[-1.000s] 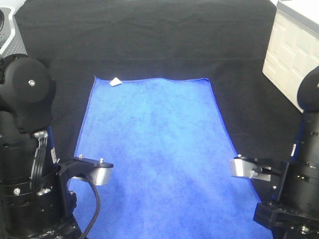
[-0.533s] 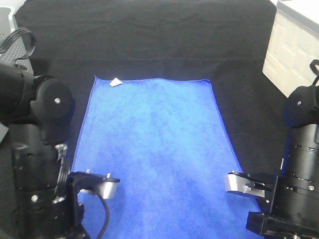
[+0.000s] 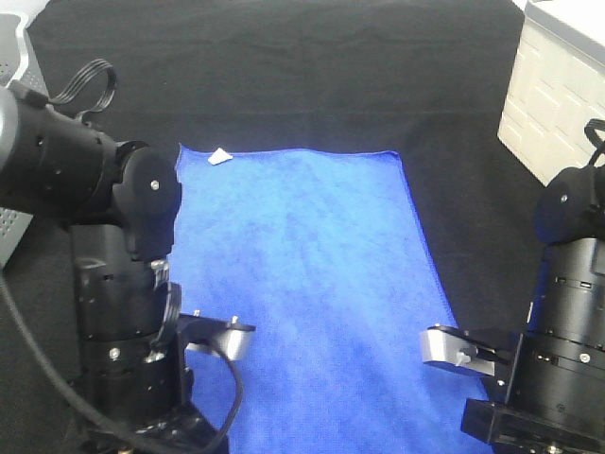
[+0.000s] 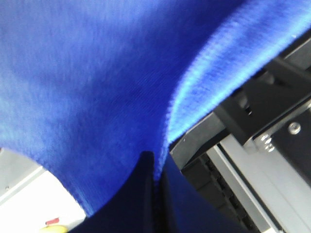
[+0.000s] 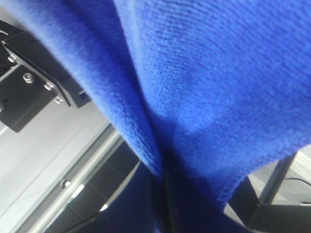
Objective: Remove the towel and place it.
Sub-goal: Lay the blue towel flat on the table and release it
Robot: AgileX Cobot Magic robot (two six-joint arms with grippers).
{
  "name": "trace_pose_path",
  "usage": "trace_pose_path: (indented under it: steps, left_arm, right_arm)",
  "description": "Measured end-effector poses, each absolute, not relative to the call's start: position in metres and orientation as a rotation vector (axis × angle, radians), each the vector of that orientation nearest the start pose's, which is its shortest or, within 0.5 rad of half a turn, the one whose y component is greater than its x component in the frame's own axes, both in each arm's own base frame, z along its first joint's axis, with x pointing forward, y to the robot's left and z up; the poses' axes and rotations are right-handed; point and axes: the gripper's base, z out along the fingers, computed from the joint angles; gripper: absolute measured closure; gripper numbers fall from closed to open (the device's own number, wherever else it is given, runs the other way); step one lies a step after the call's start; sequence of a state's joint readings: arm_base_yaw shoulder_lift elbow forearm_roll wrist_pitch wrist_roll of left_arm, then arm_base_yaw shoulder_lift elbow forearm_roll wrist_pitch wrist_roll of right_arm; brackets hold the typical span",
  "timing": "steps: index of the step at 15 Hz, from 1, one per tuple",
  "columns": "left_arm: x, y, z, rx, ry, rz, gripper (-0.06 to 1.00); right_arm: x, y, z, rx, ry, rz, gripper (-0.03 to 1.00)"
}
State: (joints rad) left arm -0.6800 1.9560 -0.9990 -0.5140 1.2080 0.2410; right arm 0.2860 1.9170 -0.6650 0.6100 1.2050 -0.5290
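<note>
The bright blue towel (image 3: 302, 274) lies spread on the black table covering, its small white tag (image 3: 219, 156) at the far left corner. In the exterior high view both grippers are hidden under their arms at the towel's near end. The left wrist view shows my left gripper (image 4: 154, 170) shut, with a fold of the towel (image 4: 97, 82) pinched between its dark fingers. In the right wrist view my right gripper (image 5: 163, 179) is shut on the towel (image 5: 218, 87) in the same way, the cloth bunching into the jaws.
The black covering (image 3: 284, 76) spreads around the towel. A white brick-patterned box (image 3: 558, 95) stands at the right edge and a grey unit (image 3: 11, 57) at the far left. The bulky left arm (image 3: 123, 284) and right arm (image 3: 567, 340) flank the towel. The table's metal frame (image 4: 262, 160) shows below.
The left arm has swung in over the towel's near left side. The right arm has drawn slightly nearer the front edge. The towel's far edge stays where it was.
</note>
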Motion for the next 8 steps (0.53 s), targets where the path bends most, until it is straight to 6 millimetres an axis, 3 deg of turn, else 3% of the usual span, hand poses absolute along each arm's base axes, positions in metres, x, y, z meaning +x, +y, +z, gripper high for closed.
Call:
trace_pose_path:
  steps: [5,8]
  left_arm:
    - [0.197,-0.215,0.119,-0.756,-2.420,0.415,0.94]
    - [0.186,-0.225,0.112,-0.820,-2.373,0.392,0.94]
  right_arm:
    - [0.181,0.110,0.098,0.384,-2.321,-0.769,0.96]
    - [0.181,0.110,0.098,0.388,-2.323,-0.775,0.96]
